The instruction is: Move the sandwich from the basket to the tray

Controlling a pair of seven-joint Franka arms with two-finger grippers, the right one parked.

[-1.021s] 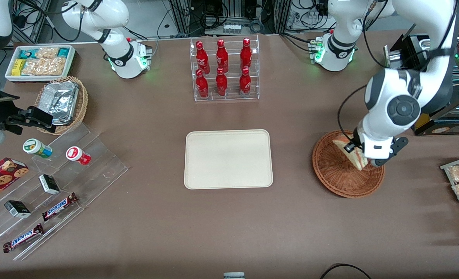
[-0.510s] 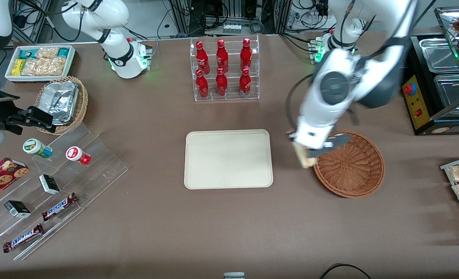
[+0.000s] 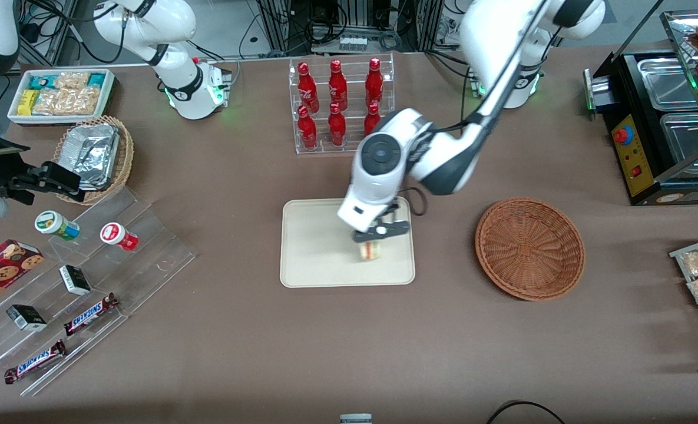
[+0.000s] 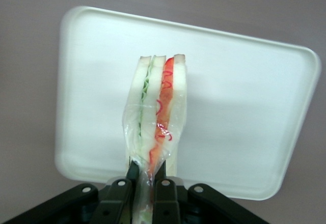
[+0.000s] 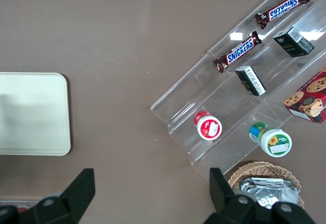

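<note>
The left arm's gripper [image 3: 378,234] hangs above the cream-white tray [image 3: 307,259], its two fingers [image 4: 121,196] clamped on the sandwich [image 3: 370,249], which it holds by one end. Seen from the wrist camera, the wrapped wedge [image 4: 157,117] juts straight out from between the fingers, its long axis running away from the tool and its cut edge facing the lens, green filling in one layer and red in the other, with clear wrap bunched at the pinch point. The tray [image 4: 244,107] lies directly under the tool and spreads on every side of the sandwich, so the wedge's free end points down at bare tray surface and not at the rim. Whether that end already touches the tray cannot be told; the wrist view suggests it hangs a little above. The reddish-brown basket [image 3: 529,248] sits well apart from the gripper, toward the working arm's end of the table, with nothing in it. By the look of things the carry is nearly over, and what remains is a straight descent and a release, with the upright wedge likely to tip onto a flat face once freed.
</note>
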